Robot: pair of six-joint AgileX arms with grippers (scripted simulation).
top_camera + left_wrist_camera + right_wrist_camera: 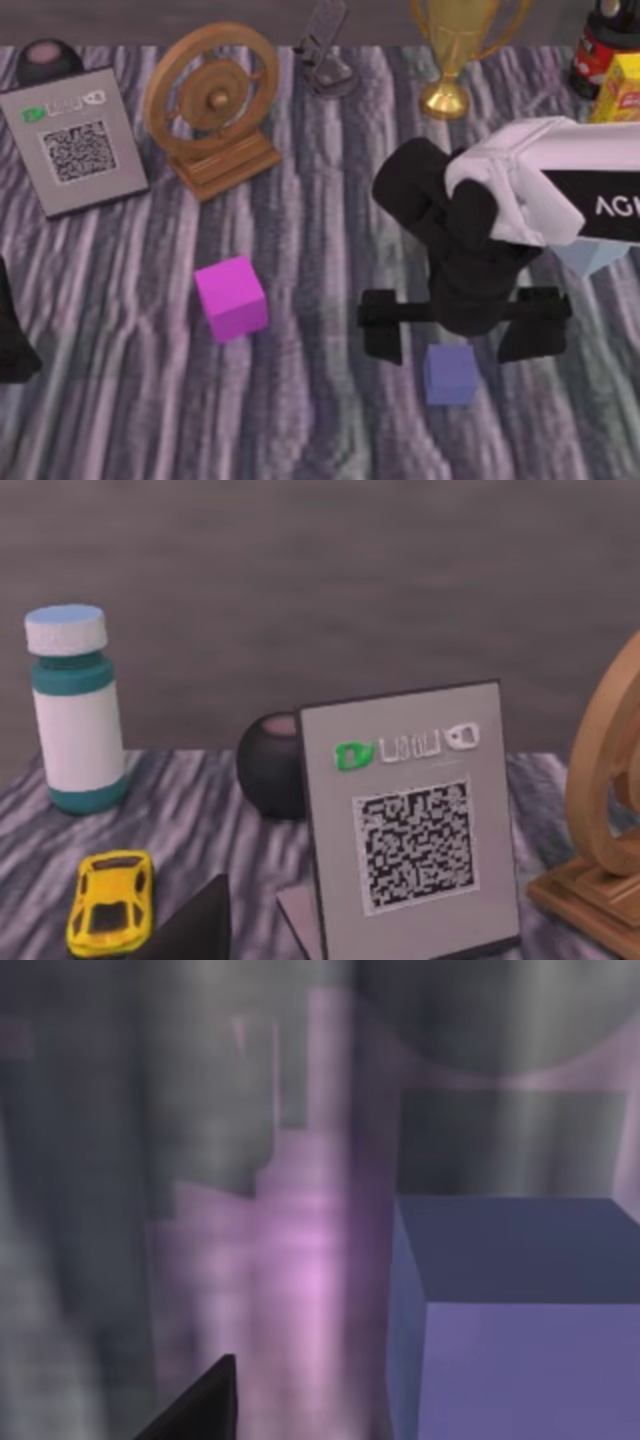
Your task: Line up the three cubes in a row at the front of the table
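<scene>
Periwinkle cube (450, 375): sits on the table (300, 420) near its front edge, right of centre, free of my tool.
Right gripper (465, 335): my fingers are spread wide, hanging just behind the cube and above it; it lies slightly frontward of the gap.
Magenta cube (231, 298): left of centre, well apart, farther back.
Pale blue-grey cube (585, 260): mostly hidden under my right arm, likely toward the right edge.
Nearer arm: right.
Left gripper (10, 345): parked at the left edge; I cannot tell its state.
</scene>
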